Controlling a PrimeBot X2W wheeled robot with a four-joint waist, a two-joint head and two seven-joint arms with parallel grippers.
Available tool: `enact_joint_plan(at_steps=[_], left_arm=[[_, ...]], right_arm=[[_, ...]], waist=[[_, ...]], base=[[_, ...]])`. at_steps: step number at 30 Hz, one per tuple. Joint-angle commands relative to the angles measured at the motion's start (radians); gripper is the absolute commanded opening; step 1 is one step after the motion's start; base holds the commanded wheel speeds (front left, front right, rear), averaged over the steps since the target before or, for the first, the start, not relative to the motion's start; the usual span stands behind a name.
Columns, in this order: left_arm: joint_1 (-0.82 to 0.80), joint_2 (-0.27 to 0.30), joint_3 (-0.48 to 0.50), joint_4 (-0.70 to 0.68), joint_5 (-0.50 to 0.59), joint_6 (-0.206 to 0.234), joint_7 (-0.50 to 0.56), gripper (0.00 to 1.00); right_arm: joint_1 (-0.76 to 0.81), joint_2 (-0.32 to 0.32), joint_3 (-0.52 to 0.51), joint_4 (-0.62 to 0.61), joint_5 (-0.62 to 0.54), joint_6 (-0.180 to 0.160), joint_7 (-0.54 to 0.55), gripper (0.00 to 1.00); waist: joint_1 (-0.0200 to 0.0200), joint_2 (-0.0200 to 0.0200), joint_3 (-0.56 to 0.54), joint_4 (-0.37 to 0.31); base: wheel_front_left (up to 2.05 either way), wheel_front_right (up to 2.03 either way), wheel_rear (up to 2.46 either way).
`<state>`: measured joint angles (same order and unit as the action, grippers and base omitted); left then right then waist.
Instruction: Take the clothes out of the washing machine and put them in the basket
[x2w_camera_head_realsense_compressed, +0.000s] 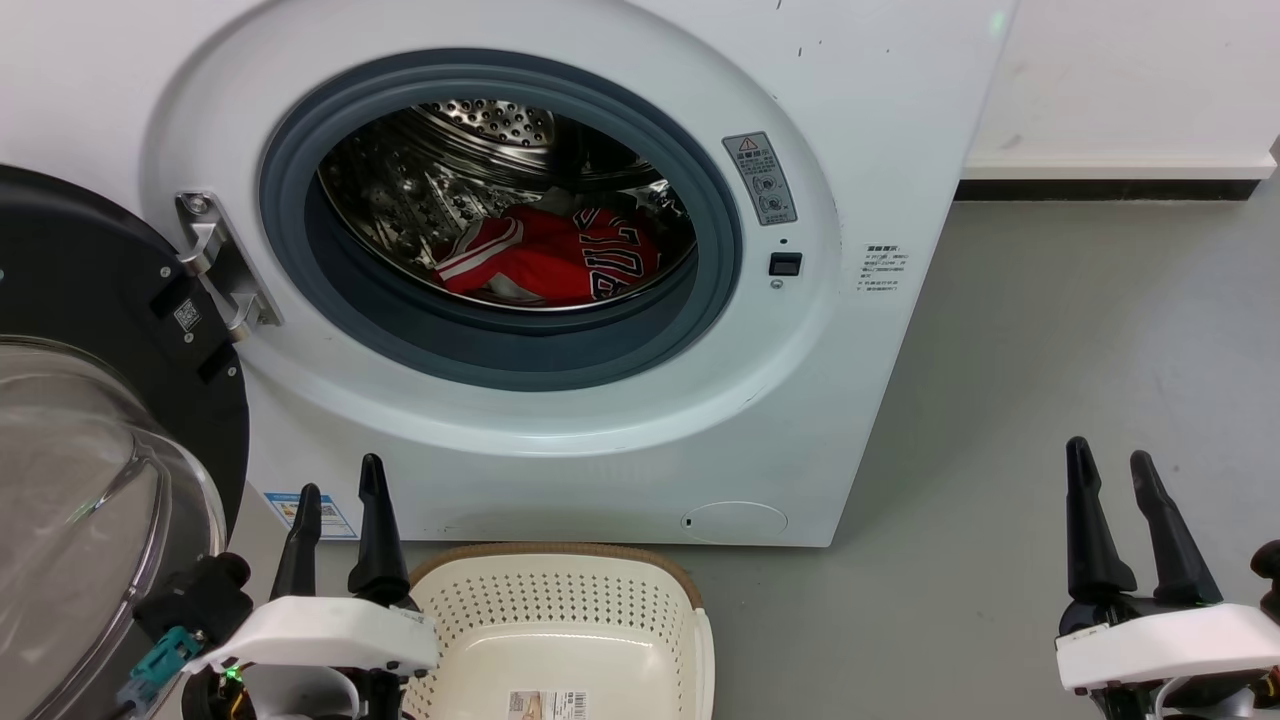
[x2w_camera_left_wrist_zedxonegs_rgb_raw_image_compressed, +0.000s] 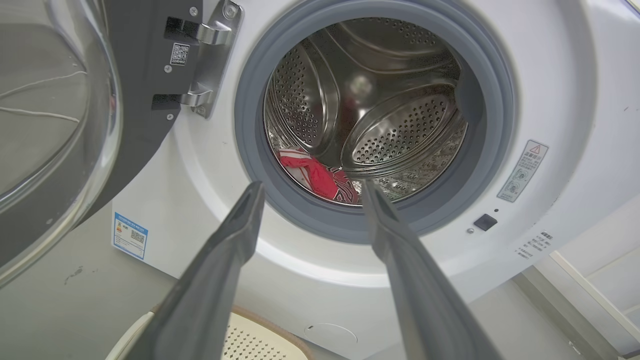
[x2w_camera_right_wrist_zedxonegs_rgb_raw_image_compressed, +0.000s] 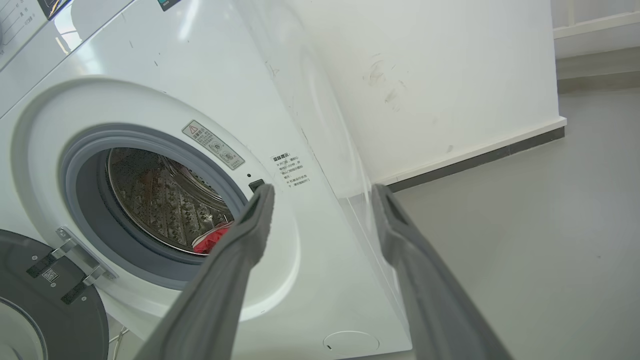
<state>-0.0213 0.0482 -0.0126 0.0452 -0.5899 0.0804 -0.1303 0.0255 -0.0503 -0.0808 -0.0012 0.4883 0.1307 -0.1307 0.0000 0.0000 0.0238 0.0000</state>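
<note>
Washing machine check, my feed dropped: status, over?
Left gripper, right gripper open, holding nothing. Clothes inside washing machine, door wide open. Basket below. Nothing blocking opening.

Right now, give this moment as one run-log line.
washing machine door open | clothes in drum | basket in front, no clothes seen | left gripper open | right gripper open

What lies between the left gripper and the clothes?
In the head view, the white front of the washing machine and its grey door ring separate the left gripper from the clothes.
</note>
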Motion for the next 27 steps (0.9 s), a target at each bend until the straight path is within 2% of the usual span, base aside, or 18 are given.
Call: enact_joint_plan(at_steps=[1, 9, 27], left_arm=[[0.003, 0.002, -0.002, -0.016, 0.025, 0.006, -0.009, 1.00], [0.014, 0.002, -0.009, -0.026, 0.112, 0.015, -0.030, 1.00], [0.037, 0.002, -0.011, -0.023, 0.259, -0.002, -0.073, 1.00]], right_arm=[[0.002, -0.001, 0.001, -0.020, -0.029, 0.000, -0.008, 1.00], [0.012, -0.001, 0.002, -0.037, -0.123, 0.000, -0.030, 1.00], [0.038, 0.000, 0.006, -0.079, -0.308, 0.000, -0.072, 1.00]], waist=[[0.0000, 0.0000, 0.000, 0.000], [0.0000, 0.0000, 0.001, -0.001], [0.0000, 0.0000, 0.000, 0.001]], base=[[0.00, 0.00, 0.00], [0.00, 0.00, 0.00], [0.00, 0.00, 0.00]])
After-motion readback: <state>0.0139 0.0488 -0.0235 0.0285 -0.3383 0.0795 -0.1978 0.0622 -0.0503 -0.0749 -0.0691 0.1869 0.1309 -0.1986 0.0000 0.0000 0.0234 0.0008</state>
